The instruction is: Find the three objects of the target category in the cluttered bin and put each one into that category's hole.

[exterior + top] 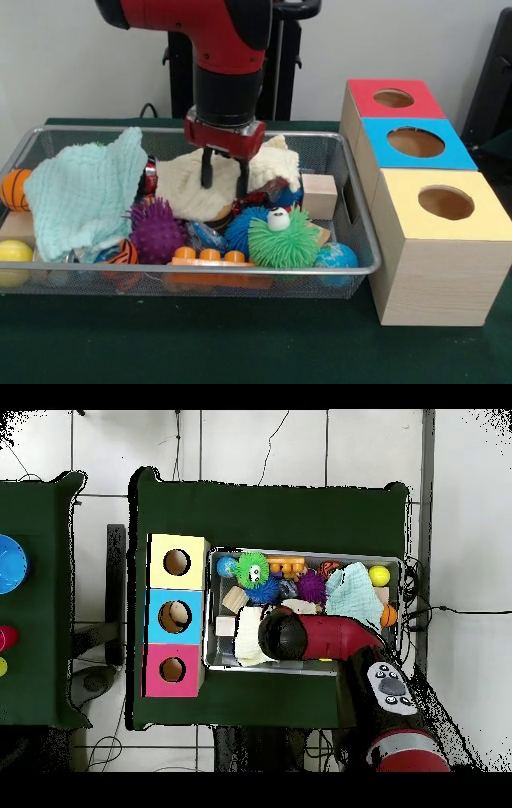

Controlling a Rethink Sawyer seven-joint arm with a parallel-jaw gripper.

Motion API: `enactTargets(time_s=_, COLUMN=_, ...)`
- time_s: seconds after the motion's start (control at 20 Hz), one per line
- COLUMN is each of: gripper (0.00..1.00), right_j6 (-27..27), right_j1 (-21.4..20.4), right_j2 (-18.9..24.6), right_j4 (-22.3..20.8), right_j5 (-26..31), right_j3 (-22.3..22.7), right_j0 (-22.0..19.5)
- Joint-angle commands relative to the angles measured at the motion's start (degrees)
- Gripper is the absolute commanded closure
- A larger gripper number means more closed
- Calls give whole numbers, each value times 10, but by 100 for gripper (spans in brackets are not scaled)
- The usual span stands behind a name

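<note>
The wire mesh bin [362, 210] lies on the green table, full of toys and cloths; it also shows in the overhead view [300, 553]. My gripper [224, 182] hangs over the bin's back middle. It is open, and its dark fingers [206, 171] reach down onto a cream cloth [182, 192]. The hole [415, 142] in the blue-topped box is to the right of the bin, between the red-topped and yellow-topped boxes. In the overhead view the hole [174, 616] is left of the bin, and my arm [320, 638] hides the gripper.
A mint cloth [88, 192] covers the bin's left part. In front lie a purple spiky ball [154, 232], a blue spiky ball [238, 230], a green spiky ball with an eye [282, 240], a globe ball [336, 258] and an orange brick [210, 258]. A wooden block [319, 194] sits at the right.
</note>
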Motion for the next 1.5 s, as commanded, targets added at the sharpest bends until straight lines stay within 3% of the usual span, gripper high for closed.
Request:
enactTargets(time_s=0.05, gripper=0, right_j6=240, right_j1=46, right_j2=-106, right_j4=112, right_j5=-77, right_j3=-17, right_j0=-6)
enactTargets(time_s=0.4, gripper=0, right_j6=229, right_j1=63, right_j2=-103, right_j4=150, right_j5=-124, right_j3=-13, right_j0=-28)
enactTargets(time_s=0.7, gripper=0, right_j6=218, right_j1=66, right_j2=-102, right_j4=185, right_j5=-107, right_j3=-28, right_j0=-25)
enactTargets(time_s=0.85, gripper=0, right_j6=237, right_j1=76, right_j2=-126, right_j4=217, right_j5=-99, right_j3=-35, right_j0=3)
enactTargets(time_s=0.95, gripper=0, right_j6=255, right_j1=93, right_j2=-174, right_j4=247, right_j5=-58, right_j3=-63, right_j0=42)
enactTargets(time_s=1.05, gripper=0, right_j6=239, right_j1=88, right_j2=-183, right_j4=253, right_j5=-30, right_j3=-75, right_j0=51)
enactTargets(time_s=1.15, gripper=0, right_j6=218, right_j1=95, right_j2=-228, right_j4=243, right_j5=-44, right_j3=-99, right_j0=88)
enactTargets(time_s=1.3, gripper=0, right_j6=196, right_j1=89, right_j2=-223, right_j4=241, right_j5=-41, right_j3=-97, right_j0=91)
enactTargets(time_s=1.5, gripper=0, right_j6=213, right_j1=88, right_j2=-239, right_j4=258, right_j5=-46, right_j3=-91, right_j0=116)
